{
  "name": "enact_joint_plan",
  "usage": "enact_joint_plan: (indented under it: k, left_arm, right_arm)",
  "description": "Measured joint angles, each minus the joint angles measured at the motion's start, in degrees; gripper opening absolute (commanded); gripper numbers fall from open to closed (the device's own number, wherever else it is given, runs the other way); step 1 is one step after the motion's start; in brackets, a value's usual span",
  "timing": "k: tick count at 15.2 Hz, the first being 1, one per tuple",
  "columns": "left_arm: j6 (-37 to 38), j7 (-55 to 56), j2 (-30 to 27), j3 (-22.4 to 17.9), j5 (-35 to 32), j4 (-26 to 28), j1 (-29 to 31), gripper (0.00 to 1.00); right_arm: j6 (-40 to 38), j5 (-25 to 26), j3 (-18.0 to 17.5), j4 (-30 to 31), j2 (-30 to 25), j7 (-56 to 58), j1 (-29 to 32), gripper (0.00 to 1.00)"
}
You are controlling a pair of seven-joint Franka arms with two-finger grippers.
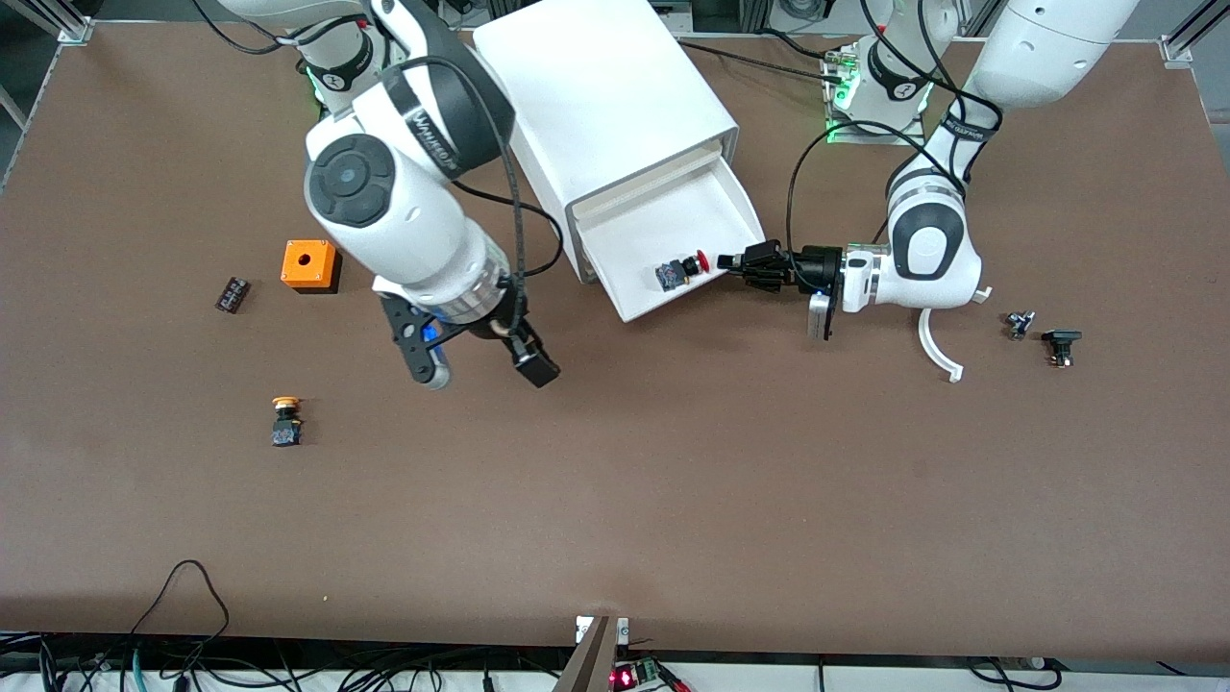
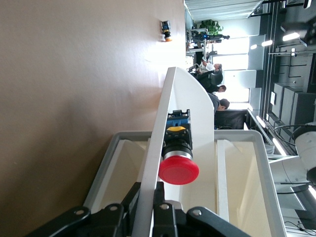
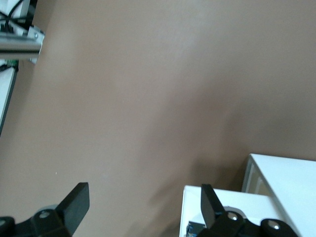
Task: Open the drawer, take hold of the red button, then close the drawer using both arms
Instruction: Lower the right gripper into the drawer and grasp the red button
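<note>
The white cabinet [image 1: 605, 96] has its drawer [image 1: 673, 216] pulled out toward the front camera. The red-capped button [image 1: 684, 269] lies on its side inside the drawer, near the middle of its front wall. My left gripper [image 1: 738, 261] is shut on the drawer's front wall right beside the button. In the left wrist view the black fingers [image 2: 165, 197] clamp the thin white wall [image 2: 160, 133], with the red cap [image 2: 178, 170] just past them. My right gripper [image 1: 480, 360] is open and empty over the table, beside the drawer's corner at the right arm's end.
An orange cube [image 1: 309, 264], a small black part [image 1: 233, 293] and a yellow-capped button [image 1: 285, 420] lie toward the right arm's end. Two small black parts [image 1: 1020, 324] [image 1: 1061, 344] and a white hook [image 1: 937, 351] lie toward the left arm's end.
</note>
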State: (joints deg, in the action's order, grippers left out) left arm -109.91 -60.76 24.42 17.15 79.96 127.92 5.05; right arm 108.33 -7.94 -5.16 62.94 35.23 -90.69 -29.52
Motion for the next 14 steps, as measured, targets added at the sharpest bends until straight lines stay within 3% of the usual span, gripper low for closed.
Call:
enact_joint_plan:
  k: [3,4,6,11,14]
  left_arm:
    - [0.01,2.24,0.93,-1.06,-3.6,-3.03,0.78,0.0]
    - [0.01,2.63,1.12,-1.2,-4.07,-3.68,1.04,0.08]
    - [0.01,3.1,1.37,-1.28,-4.5,-4.32,1.14,1.0]
    - [-0.41,6.88,1.71,-1.4,-5.46,-4.94,1.17,1.0]
    - [-0.41,12.7,0.96,-1.42,-10.51,-7.16,1.58,1.0]
  right_arm:
    - [1.52,0.0,0.03,-0.04,1.28,-0.8,-3.68,1.0]
    - [1.78,0.01,0.07,-0.05,1.91,-1.16,-5.1,1.0]
    - [3.16,0.01,0.19,-0.06,3.22,-3.01,-7.8,1.0]
    - [5.12,1.34,0.52,-0.12,5.88,-8.6,-12.39,1.0]
    - [6.17,3.52,0.58,-0.13,8.11,-11.46,-14.77,1.0]
